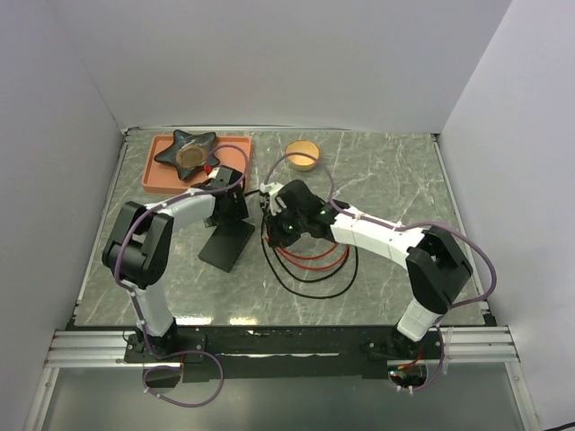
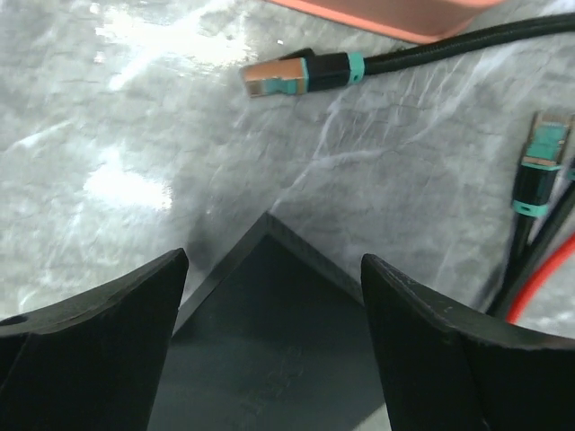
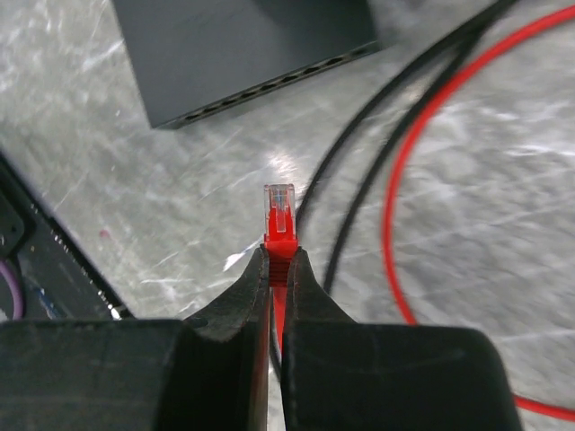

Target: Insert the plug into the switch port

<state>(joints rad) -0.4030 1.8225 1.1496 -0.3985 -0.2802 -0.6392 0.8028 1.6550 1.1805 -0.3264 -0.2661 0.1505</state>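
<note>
The left arm reaches forward with its elbow bent. Its left pincer [image 2: 274, 269] is released, the fingers spread wide over a corner of the one flat matte black rectangular box [image 2: 269, 350]. Whether they touch the box I cannot tell. Ahead of this pincer lie two teal-collared metal plugs on black cables, one plug [image 2: 287, 74] straight ahead and the other plug [image 2: 544, 153] to the right. Beyond them is the rim of the single salmon-pink tray [image 2: 395, 13], which holds one dark star-shaped dish [image 1: 189, 148].

The right arm stretches leftward across the grey marble worktop [image 1: 386, 180]. The right pincer [image 3: 278, 256] is clenched on the clear-tipped red plug [image 3: 279, 208], which juts out past its fingertips. The row of switch ports [image 3: 269, 85] lines the box edge ahead and left of this pincer, with bare worktop between ports and plug. To the right curve one red cable [image 3: 392, 197] and two black cable strands [image 3: 422, 76]. One yellow bowl [image 1: 303, 154] sits beyond.
</note>
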